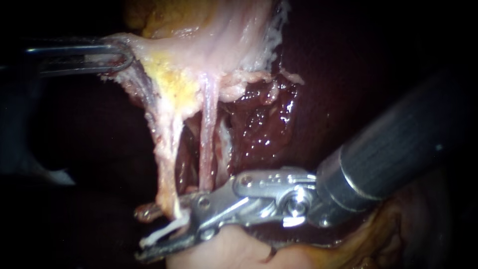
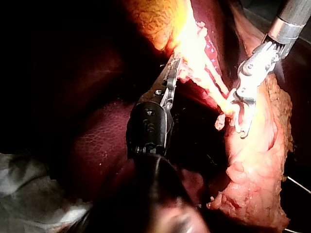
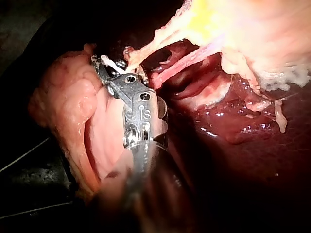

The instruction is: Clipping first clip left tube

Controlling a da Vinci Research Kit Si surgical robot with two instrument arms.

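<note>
Two pale tubes hang from the gallbladder: the left tube and the right tube. My right instrument comes in from the right, its jaws open on either side of the left tube's lower end, with a white clip lying between them. In the right wrist view the right instrument meets the pale strand at its tip. My left instrument is shut on the gallbladder's edge at the upper left, holding it taut. In the left wrist view the left instrument bites bright tissue, with the right instrument beside it.
Dark red liver lies behind the tubes. Pale pink tissue sits under the right instrument's jaws, and yellowish fat lies below its shaft. White cloth shows beside the left shaft.
</note>
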